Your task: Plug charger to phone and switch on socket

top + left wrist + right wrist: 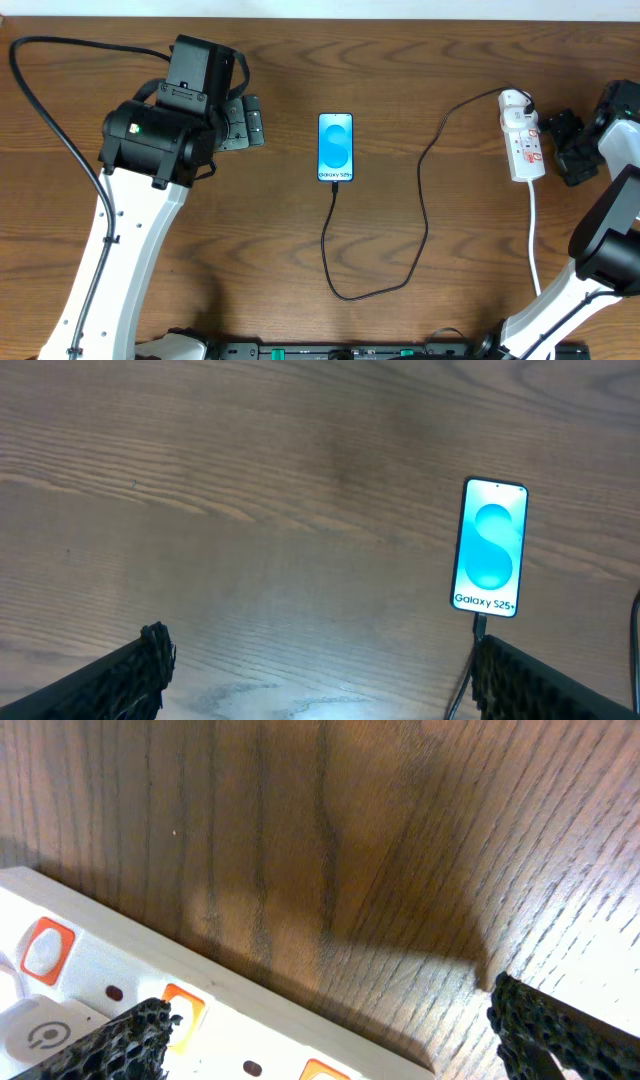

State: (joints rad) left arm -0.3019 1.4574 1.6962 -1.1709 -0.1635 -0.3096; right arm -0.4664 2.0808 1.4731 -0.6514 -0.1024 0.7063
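Overhead, we see the phone (335, 147) lying flat near the middle of the table (300, 260), screen up and lit, well apart from both hands. The left hand (250, 122) sits to the phone's left and points toward it, spread apart and holding nothing. The charger (422, 190) leaves the phone's near edge, loops toward the robot's side, then climbs to the far end of the socket (522, 140). The socket lies lengthwise on the right of the table. The right hand (557, 145) is just beside it on its outer side, also spread wide and empty; from above we cannot tell whether it touches the socket. A white cord (535, 230) trails from the socket toward the near edge.

Left wrist view adds detail the overhead lacks. The two fingers (130, 680) stand at the bottom corners with bare wood between them. The phone lies ahead, nearer the right finger, and the charger's small connector tip meets the phone's lower edge.

Right wrist view brings the socket close, entering at the lower left with orange-red switches (45, 948) on its top face. One finger (120, 1045) overlaps the socket in the picture, while the other stands over bare table off its side. We cannot tell whether the switches are on.
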